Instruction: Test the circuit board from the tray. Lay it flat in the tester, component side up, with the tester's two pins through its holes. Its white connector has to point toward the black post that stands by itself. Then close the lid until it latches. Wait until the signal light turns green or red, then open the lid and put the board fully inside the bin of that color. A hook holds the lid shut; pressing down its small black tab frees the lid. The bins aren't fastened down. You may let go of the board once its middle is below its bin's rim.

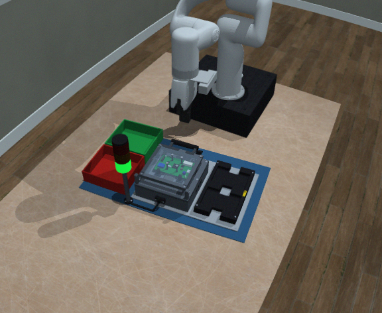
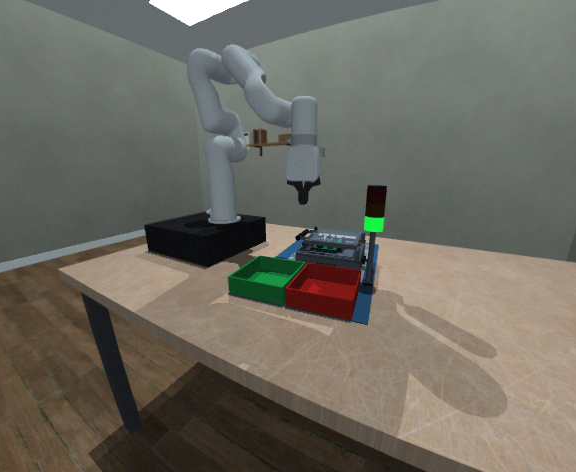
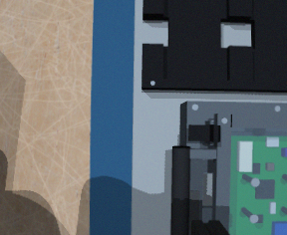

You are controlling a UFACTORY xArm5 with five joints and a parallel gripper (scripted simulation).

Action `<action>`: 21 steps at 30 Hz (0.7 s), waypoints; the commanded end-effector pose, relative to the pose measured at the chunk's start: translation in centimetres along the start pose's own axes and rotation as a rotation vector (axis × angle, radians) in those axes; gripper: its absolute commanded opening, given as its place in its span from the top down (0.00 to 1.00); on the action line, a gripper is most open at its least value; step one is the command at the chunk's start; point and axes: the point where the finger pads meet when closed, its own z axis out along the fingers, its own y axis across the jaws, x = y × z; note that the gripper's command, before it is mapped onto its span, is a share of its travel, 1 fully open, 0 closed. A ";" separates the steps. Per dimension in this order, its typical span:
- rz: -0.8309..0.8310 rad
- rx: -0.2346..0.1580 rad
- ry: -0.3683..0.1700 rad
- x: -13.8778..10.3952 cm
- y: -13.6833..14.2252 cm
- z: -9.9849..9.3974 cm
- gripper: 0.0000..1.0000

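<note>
Jaws: my jaws (image 1: 185, 116) (image 2: 302, 198) are fully closed, fingertips together, with nothing between them; they point down above the surface (image 1: 93, 269) (image 2: 288, 355) (image 3: 42, 75), near the tester and higher than it.
Board: the green circuit board (image 1: 174, 167) (image 2: 326, 247) (image 3: 266, 194) lies in the tester (image 1: 164, 198) (image 2: 329, 256) (image 3: 251, 111), component side up, seen through the clear lid; its white connector is on the side nearer my base.
Lid: the clear lid (image 1: 157, 180) (image 2: 336, 238) is down over the board; I cannot tell from here whether the hook has it latched.
Handle: a black bar (image 1: 184, 144) (image 2: 305, 234) (image 3: 180, 191) runs along the tester's side nearest my base.
Light: the signal light (image 1: 123, 166) (image 2: 374, 223) glows green at the bottom of its stack, upright on a thin pole beside the red bin.
Bins: the green bin (image 1: 153, 144) (image 2: 255, 290) and the red bin (image 1: 105, 183) (image 2: 321, 302) stand side by side, with no board in either.
Tray: the black tray (image 1: 215, 198) (image 3: 196, 65) sits beside the tester, without a board.
Mat: the blue mat (image 1: 256, 188) (image 2: 361, 312) (image 3: 112, 90) lies beneath the tester and tray.
</note>
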 end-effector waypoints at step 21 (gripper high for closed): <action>0.285 -0.003 0.000 0.0 0.1 -0.1 1.00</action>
